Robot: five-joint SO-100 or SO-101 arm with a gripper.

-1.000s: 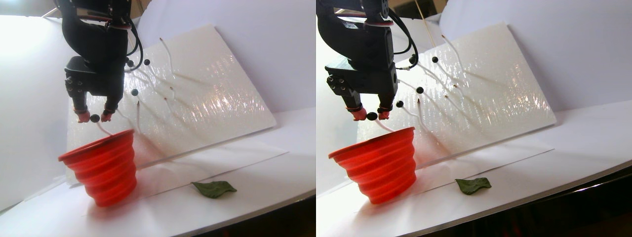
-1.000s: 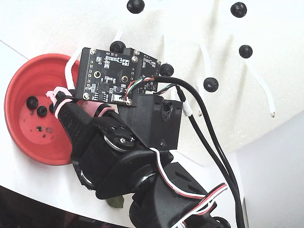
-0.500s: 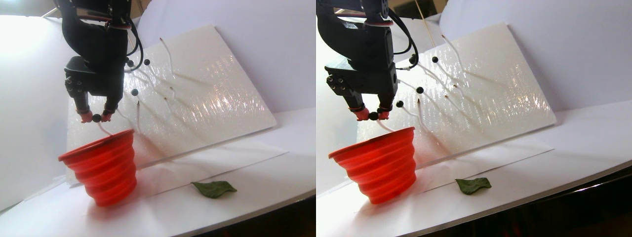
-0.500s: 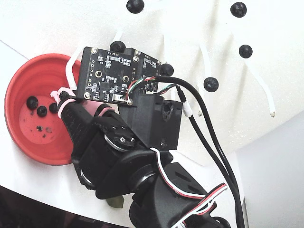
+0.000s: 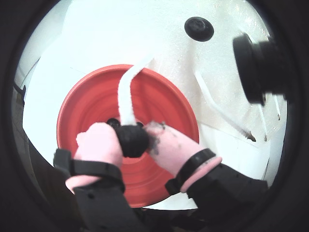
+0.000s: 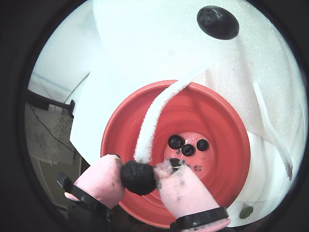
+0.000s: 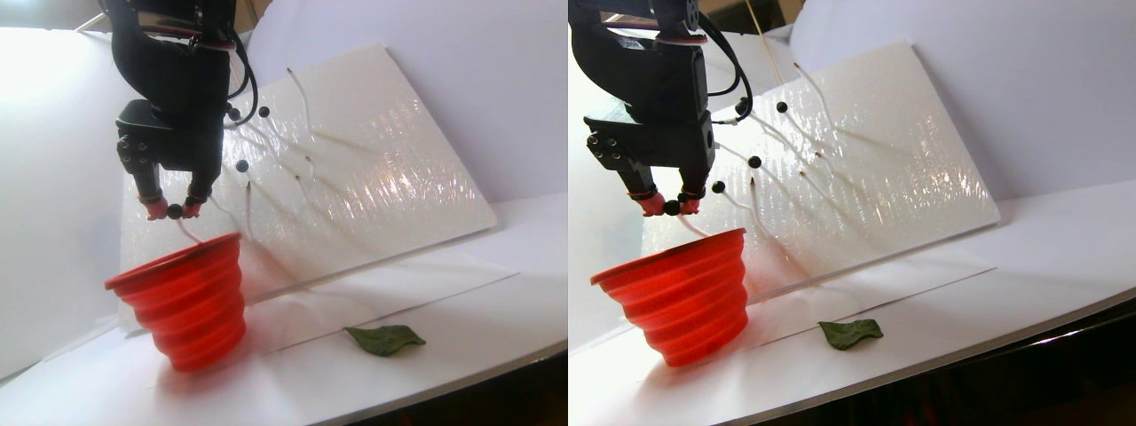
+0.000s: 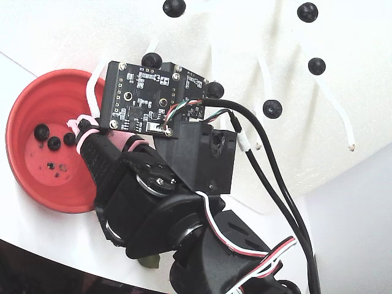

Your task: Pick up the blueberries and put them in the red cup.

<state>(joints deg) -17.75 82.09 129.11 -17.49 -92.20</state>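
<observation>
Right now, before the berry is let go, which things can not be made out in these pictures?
- Fixed view: the black arm covers the pincer's tips and the held round blue-black berry.
- A wrist view: the pink pincer hides the floor of the ribbed coral-red plastic cup, so the berries inside show only in part.
- Stereo pair view: the cup wall hides its contents.
- Fixed view: the arm covers most of the green leaf.

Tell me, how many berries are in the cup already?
3 berries on the cup floor in a wrist view: one left, one middle, one right. The gripper may hide more.
</observation>
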